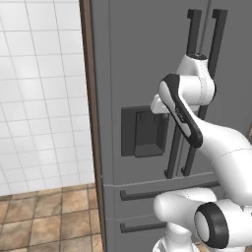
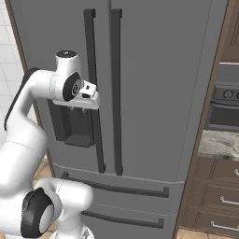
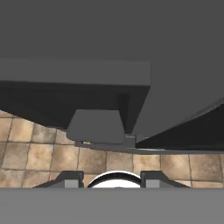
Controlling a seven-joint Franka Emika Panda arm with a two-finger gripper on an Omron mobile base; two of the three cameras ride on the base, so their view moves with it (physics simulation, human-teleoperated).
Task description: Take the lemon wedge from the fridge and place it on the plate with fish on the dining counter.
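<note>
The gripper (image 3: 112, 177), fingers partly spread and empty, faces the closed fridge (image 2: 149, 70) beside its dispenser recess (image 1: 143, 132).

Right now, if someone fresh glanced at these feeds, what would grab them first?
The tall grey fridge, doors shut, fills both base views. The white arm reaches across its left door, with the gripper close against the dark bar handle beside the dispenser recess. To the left are white wall tiles above a brown tiled floor.
</note>
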